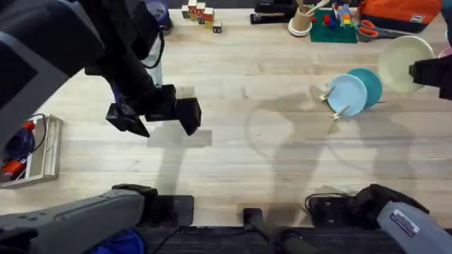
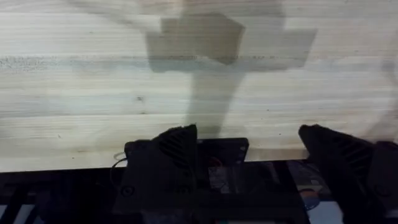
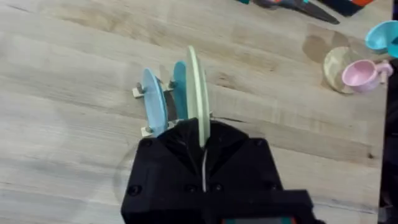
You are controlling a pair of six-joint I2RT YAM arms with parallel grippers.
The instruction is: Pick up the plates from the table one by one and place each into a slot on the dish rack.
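Observation:
A pale cream-yellow plate [image 1: 400,62] hangs above the table [image 1: 268,162] at the far right, with my right gripper [image 1: 418,70] shut on its rim. In the right wrist view this plate [image 3: 196,87] stands edge-on between my right gripper [image 3: 203,134] fingers, just beside the dish rack [image 3: 147,129]. The dish rack [image 1: 335,106] holds a light blue plate [image 1: 347,94] and a teal plate [image 1: 369,83], both upright in slots. My left gripper [image 1: 157,121] hovers over the left-middle of the table, open with nothing between its fingers [image 2: 179,144].
A pink mug [image 3: 363,71] and a blue cup [image 3: 379,35] stand past the rack. Along the far edge sit toy blocks [image 1: 198,13], a cup of pens [image 1: 302,20], a green tray [image 1: 332,27] and scissors [image 1: 374,29]. A wooden tray [image 1: 44,152] sits at the left.

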